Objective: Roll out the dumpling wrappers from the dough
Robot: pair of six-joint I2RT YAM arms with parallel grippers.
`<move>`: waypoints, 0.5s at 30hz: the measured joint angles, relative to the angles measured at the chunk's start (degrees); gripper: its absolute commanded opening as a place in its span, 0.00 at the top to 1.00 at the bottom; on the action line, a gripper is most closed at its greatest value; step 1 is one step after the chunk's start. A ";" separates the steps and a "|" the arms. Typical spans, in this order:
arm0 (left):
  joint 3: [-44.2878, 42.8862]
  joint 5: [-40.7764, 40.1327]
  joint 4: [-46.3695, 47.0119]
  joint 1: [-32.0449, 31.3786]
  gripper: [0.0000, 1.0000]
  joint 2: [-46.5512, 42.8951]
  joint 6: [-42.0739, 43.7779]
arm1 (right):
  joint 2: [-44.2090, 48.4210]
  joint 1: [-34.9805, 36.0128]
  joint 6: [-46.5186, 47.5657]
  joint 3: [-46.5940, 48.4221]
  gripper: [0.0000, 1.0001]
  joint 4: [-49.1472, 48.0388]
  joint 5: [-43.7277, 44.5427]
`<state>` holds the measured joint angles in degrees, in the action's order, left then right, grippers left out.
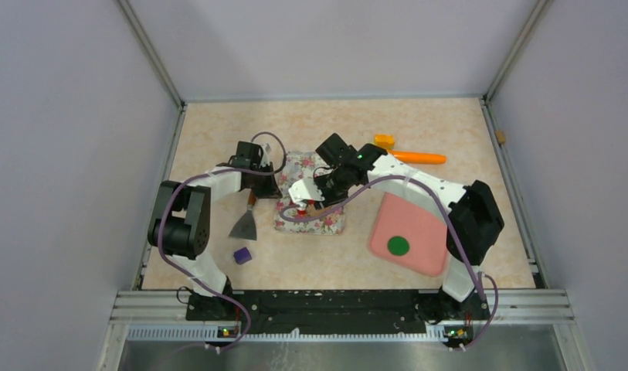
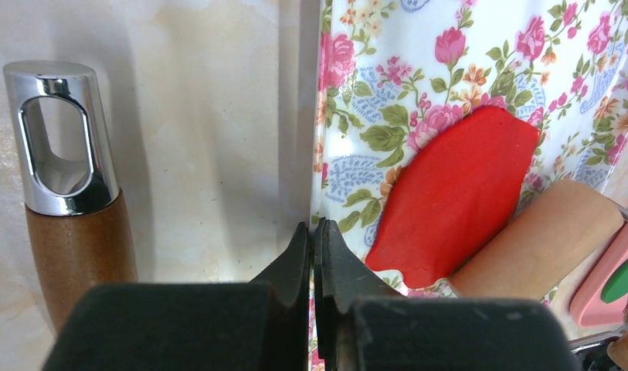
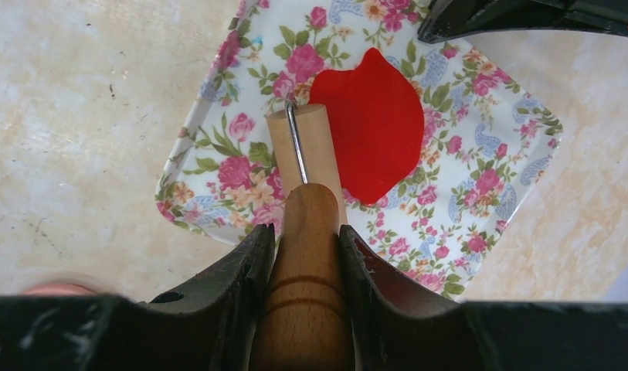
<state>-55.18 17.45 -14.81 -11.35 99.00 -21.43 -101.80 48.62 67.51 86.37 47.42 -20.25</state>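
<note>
A flattened red dough sheet (image 3: pixel 368 124) lies on a floral tray (image 3: pixel 488 170); it also shows in the left wrist view (image 2: pixel 457 193). It is an uneven oval, not a cut disc; no red wrapper disc shows. My right gripper (image 3: pixel 307 247) is shut on the handle of a wooden roller (image 3: pixel 322 147), whose cylinder rests on the tray at the dough's edge. My left gripper (image 2: pixel 314 232) is shut on the left edge of the floral tray (image 2: pixel 388 77). In the top view the left (image 1: pixel 268 185) gripper is at the tray's left edge and the right (image 1: pixel 318 193) one is over the tray (image 1: pixel 326 224).
A scraper with a wood and chrome handle (image 2: pixel 71 216) lies left of the tray, its blade (image 1: pixel 245 226) towards me. A small purple piece (image 1: pixel 242 255) sits near it. A pink tray (image 1: pixel 419 220) at the right holds a green round disc (image 1: pixel 398 246). An orange tool (image 1: pixel 415 157) lies behind.
</note>
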 measured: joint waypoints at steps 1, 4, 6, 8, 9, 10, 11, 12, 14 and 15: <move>-0.02 0.00 -0.04 0.00 1.00 0.02 0.00 | 0.00 0.00 0.00 0.00 1.00 0.44 -0.24; -0.17 0.02 -0.22 0.00 1.00 0.15 -0.02 | 0.07 0.00 -0.28 0.09 1.00 2.19 -0.85; -0.24 0.07 -0.22 0.00 1.00 0.26 -0.02 | 0.20 0.04 -0.61 0.39 1.00 3.69 -1.46; -0.33 0.07 -0.17 0.00 1.00 0.28 -0.02 | 0.26 0.13 -1.31 1.05 1.00 5.14 -1.81; -0.33 0.07 -0.17 0.00 1.00 0.28 -0.02 | 0.26 0.13 -2.08 1.55 1.00 6.14 -1.86; -0.33 0.09 -0.17 0.00 1.00 0.28 -0.02 | 0.26 0.13 -2.95 2.01 1.00 6.91 -1.86; -0.33 0.11 -0.13 0.00 1.00 0.28 -0.02 | 0.26 0.13 -3.80 2.60 1.00 7.48 -1.86; -0.33 0.13 -0.02 0.00 1.00 0.33 -0.04 | 0.26 0.15 -5.07 3.21 1.00 7.45 -1.81; -0.33 0.35 0.33 0.00 1.00 0.50 -0.07 | 0.44 0.15 -7.67 4.11 1.00 4.98 -1.42; -0.33 0.55 0.52 0.00 1.00 0.52 -0.09 | 0.61 0.15 -8.46 4.11 1.00 3.19 -1.07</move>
<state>-55.51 18.00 -14.28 -11.35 99.53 -21.52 -101.19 48.77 59.05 90.48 50.61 -21.32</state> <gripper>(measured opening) 0.012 0.341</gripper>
